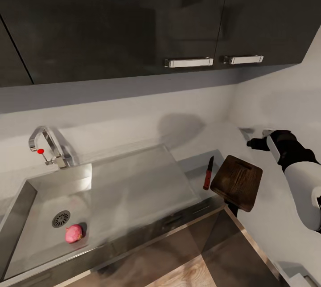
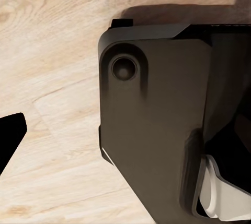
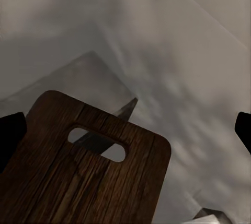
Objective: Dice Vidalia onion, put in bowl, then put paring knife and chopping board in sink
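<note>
Vidalia onion (image 1: 74,233) sits in the sink (image 1: 133,180) basin, near-left, just right of the round drain (image 1: 61,219); faucet (image 1: 47,146) with red knob at far left. Paring knife (image 1: 208,173) lies on the countertop (image 1: 267,215) between sink and chopping board (image 1: 236,182); board (image 3: 83,166) sits at the counter's near edge. Right gripper (image 1: 255,137) hovers past the board's far-right side, jaws apart, holding nothing. Left gripper's jaw state cannot be told; its wrist view faces wood floor (image 2: 52,67) and dark robot body (image 2: 157,130).
</note>
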You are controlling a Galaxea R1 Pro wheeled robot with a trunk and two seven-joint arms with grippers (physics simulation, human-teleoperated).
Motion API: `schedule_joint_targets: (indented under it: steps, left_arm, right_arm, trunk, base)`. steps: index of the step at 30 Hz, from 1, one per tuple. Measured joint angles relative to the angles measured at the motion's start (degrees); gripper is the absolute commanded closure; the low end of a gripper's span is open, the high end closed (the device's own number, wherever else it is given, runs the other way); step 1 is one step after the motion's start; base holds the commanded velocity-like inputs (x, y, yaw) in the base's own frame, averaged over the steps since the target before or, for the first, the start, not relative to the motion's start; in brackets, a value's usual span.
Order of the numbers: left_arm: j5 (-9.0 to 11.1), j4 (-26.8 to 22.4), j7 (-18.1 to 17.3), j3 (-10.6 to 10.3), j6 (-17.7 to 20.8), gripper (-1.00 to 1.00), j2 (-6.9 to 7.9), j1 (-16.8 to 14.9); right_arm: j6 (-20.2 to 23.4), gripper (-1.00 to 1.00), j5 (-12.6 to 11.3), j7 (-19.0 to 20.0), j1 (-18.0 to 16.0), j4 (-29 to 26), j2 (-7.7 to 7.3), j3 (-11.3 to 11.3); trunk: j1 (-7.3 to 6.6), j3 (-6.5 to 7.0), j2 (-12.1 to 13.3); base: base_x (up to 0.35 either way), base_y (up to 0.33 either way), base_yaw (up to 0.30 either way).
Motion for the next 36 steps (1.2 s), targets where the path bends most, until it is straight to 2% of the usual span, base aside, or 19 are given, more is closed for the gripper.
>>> schedule_joint_targets:
  steps: [10,18,36]
  left_arm:
    - [-0.01,0.0,0.0,-0.01,0.0,-1.0,-0.03,0.0]
    - [-0.03,-0.01,0.0,-0.01,0.0,-1.0,-0.03,0.0]
    - [0.01,0.02,0.08,-0.01,0.0,-1.0,-0.11,0.0]
  right_arm:
    - [-0.01,-1.0,0.01,0.01,0.0,2.88,-1.96,0.04]
    - [-0.02,-1.0,0.0,0.02,0.0,3.66,-2.09,0.06]
    - [-0.01,-1.0,-0.02,0.02,0.0,3.87,-2.1,0.06]
  trunk:
    - [0.0,0.0,0.0]
    - [0.0,-0.16,0.0]
    - [0.0,-1.46,0.0]
  base:
    - [0.0,0.0,0.0]
    - [0.0,0.0,0.0]
    - [0.0,0.0,0.0]
